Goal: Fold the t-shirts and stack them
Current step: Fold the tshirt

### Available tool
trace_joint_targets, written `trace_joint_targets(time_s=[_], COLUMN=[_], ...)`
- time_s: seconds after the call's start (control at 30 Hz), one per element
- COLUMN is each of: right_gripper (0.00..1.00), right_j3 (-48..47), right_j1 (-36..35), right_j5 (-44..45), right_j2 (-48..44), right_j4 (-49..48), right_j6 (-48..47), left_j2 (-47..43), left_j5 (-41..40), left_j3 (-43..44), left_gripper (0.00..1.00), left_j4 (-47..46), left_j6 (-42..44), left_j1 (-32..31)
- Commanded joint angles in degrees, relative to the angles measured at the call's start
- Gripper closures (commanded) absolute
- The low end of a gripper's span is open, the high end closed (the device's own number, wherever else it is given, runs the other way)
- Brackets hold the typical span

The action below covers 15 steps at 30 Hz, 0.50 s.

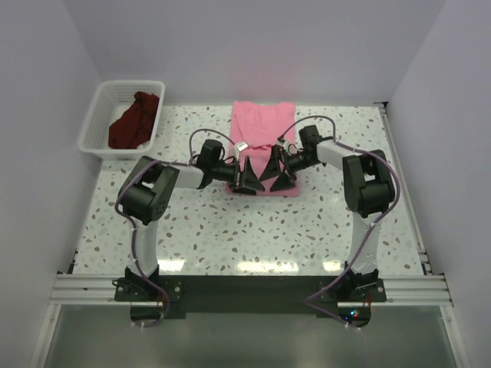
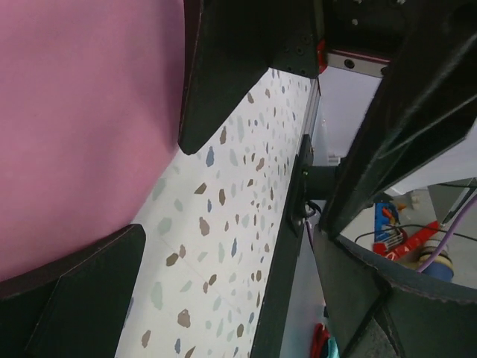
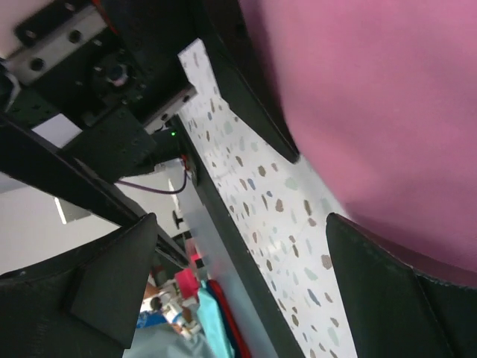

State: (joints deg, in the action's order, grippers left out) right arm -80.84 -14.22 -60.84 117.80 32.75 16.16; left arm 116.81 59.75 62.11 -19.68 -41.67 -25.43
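- The two arm bases sit on a metal rail (image 1: pixel 245 287) at the near edge, at 7 and 5 o'clock in the top view. Small lights glow at the right base; any lettering there is too small to read.
- The speckled table (image 1: pixel 230 230) stretches away from the rail.
- Both arms bend inward and meet near the table's middle, their grippers facing each other.
- The left gripper (image 1: pixel 247 178) is spread wide with nothing pinched. In its wrist view, bare speckled table lies between its fingers (image 2: pixel 67 298), and the lower left finger overlaps pink cloth.
- The right gripper (image 1: pixel 278 175) is also spread wide and carries nothing. In its wrist view, one of its fingers (image 3: pixel 387 291) lies over the pink cloth's edge, with table showing in the gap.
- Whether any fingertip touches the cloth cannot be told.
- The pink t-shirt (image 1: pixel 265 134) lies flat as a neat rectangle, from the centre out toward 12 o'clock. Its near edge is just under the two grippers. No print or label shows on it.
- A white lattice basket (image 1: pixel 100 115) stands at the far left corner, at 10 o'clock, well apart from the pink t-shirt.
- The maroon t-shirt (image 1: pixel 136 121) lies crumpled inside that basket, one part draped up against the basket's right rim.
- Beyond the table edge, the left wrist view shows blurred red and blue objects (image 2: pixel 395 231); nothing on them can be read.
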Motion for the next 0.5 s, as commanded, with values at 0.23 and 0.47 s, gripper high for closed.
trace_joint_targets(time_s=[0.23, 0.47], right_gripper=[0.01, 0.01], right_j3=[1.2, 3.3], right_j1=[6.6, 8.7], right_j5=[-1.7, -2.2], right_j2=[10.4, 11.1], right_j4=[5.9, 10.0], right_j6=[-5.4, -11.0], left_j2=[4.7, 5.1], left_j5=[-0.2, 0.7], left_j3=[-3.9, -7.3], left_gripper=[0.00, 0.00], left_j4=[1.4, -1.3], left_j6=[2.6, 2.6], left_j1=[8.2, 9.0])
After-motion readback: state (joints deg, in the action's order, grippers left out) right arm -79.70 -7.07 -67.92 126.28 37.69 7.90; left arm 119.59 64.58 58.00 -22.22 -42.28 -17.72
